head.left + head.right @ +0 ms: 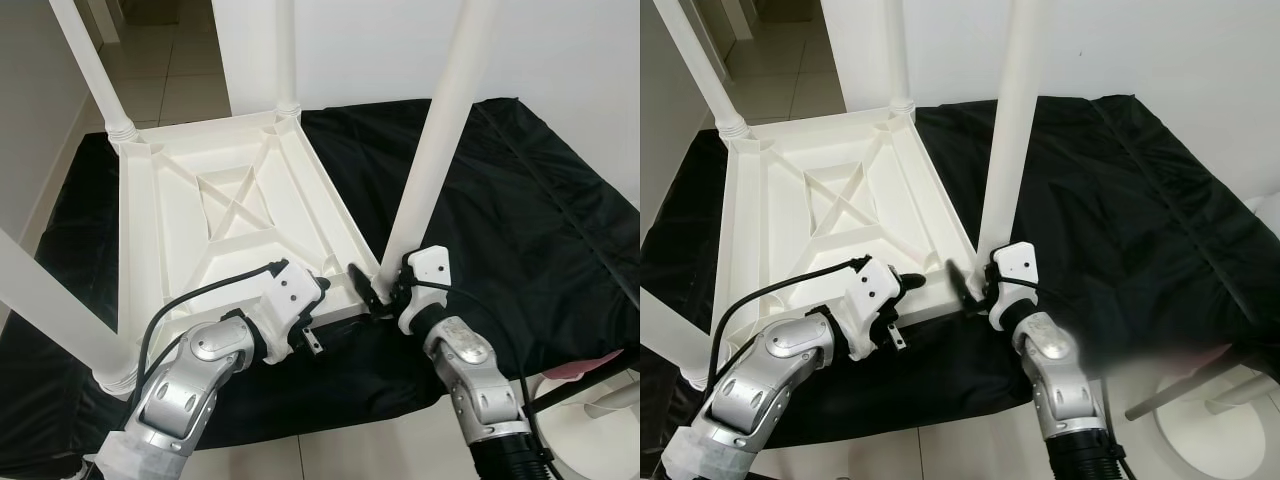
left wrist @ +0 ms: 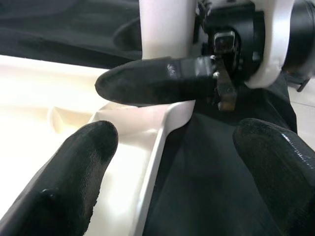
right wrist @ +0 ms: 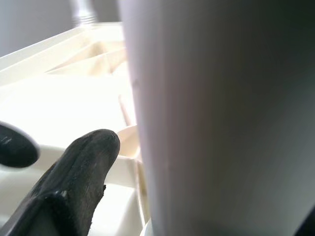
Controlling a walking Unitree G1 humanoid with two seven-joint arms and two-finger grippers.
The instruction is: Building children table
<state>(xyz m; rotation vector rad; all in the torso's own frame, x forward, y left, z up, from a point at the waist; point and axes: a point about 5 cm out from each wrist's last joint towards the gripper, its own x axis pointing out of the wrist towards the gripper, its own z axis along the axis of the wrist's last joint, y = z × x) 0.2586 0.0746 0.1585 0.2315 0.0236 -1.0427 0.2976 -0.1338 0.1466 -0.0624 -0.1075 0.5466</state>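
A white plastic children's table (image 1: 170,200) lies upside down on a black cloth, its legs pointing up. My left gripper (image 1: 322,315) is at the table's near rim. In the left wrist view it (image 2: 177,142) is open, with the rim's corner (image 2: 162,123) between its fingers. My right gripper (image 1: 380,290) is at the foot of the near right leg (image 1: 440,130) and straddles it. In the right wrist view one finger (image 3: 83,177) stands a little off the leg (image 3: 216,118), so this gripper is open.
The black cloth (image 1: 520,200) covers a raised work table beneath and to the right. Three other legs rise at back left (image 1: 95,60), back middle (image 1: 285,50) and near left (image 1: 50,300). A white wall is behind. A white and pink object (image 1: 600,395) sits at the bottom right.
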